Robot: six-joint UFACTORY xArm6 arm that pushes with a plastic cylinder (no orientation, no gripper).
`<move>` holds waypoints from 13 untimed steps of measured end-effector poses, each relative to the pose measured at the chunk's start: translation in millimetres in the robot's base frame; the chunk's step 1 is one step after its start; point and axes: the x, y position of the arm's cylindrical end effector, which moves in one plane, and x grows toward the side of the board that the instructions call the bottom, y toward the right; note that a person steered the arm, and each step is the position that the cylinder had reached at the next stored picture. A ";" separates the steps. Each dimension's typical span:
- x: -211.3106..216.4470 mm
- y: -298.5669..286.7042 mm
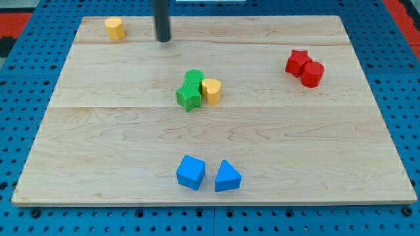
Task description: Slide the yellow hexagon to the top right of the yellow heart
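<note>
A yellow block (115,28), which looks like the hexagon, sits near the board's top left corner. A second yellow block (210,90), which looks like the heart, sits at the board's middle and touches the right side of two green blocks (190,90). My tip (163,40) rests on the board at the view's top, a short way to the right of the top-left yellow block and apart from it. It is well above the green blocks and the middle yellow block.
A red star (298,61) and a red round block (313,74) touch each other at the upper right. A blue cube (191,172) and a blue triangle (227,176) sit near the bottom edge. The wooden board (98,144) lies on blue pegboard.
</note>
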 end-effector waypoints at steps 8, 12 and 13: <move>-59.9 32.5; 15.2 133.5; 8.9 171.6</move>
